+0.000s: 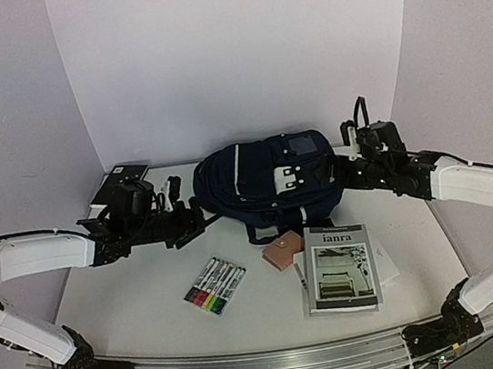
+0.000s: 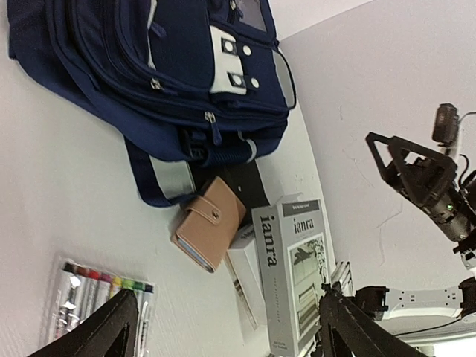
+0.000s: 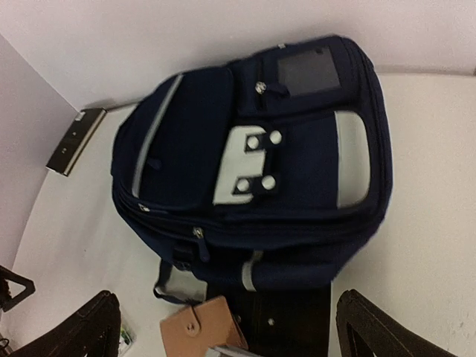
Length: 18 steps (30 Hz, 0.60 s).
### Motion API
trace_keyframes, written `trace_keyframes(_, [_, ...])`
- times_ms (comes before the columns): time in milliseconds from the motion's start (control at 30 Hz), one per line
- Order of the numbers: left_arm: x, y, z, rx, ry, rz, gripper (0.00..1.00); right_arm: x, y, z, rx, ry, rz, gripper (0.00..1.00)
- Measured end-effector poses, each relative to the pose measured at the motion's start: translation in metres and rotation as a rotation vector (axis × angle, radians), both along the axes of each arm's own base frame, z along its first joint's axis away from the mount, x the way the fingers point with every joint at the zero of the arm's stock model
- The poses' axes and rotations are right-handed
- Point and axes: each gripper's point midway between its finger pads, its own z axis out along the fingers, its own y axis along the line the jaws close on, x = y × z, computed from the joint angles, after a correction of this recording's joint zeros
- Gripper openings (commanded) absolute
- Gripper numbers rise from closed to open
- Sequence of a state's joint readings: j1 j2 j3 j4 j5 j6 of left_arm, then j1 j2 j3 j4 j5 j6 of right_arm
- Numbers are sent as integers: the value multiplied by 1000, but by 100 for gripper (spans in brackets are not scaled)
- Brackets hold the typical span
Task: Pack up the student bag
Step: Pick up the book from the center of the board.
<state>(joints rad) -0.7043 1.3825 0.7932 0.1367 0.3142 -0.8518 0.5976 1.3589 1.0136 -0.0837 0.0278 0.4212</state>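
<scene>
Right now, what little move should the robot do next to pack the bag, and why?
Probably bring the left gripper to a zipper pull on the student bag. It looks zipped shut, that gripper and the right gripper are open and empty, and the markers, wallet and book lie outside.

Two arms (image 1: 41, 255) with white shells, black joints, black triangular fingers (image 2: 104, 333), dark cables (image 1: 360, 106)

A white table (image 1: 134, 301) stands in a corner of plain, pale lilac walls (image 1: 237, 48), evenly lit.

High rear overview, wrist cameras flanking closely, sharing student bag (image 1: 247, 189)
</scene>
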Motion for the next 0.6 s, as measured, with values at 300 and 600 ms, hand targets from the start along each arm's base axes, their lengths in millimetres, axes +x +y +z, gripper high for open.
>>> trace_keyframes(300, [-52,-57,-23,-40,36,-76,85,-68,-53,-69,64,232,-137,98])
trace_keyframes(600, [-70,-98,-61,-50,111,-153,84,-101,-69,-101,108,364,-200,88])
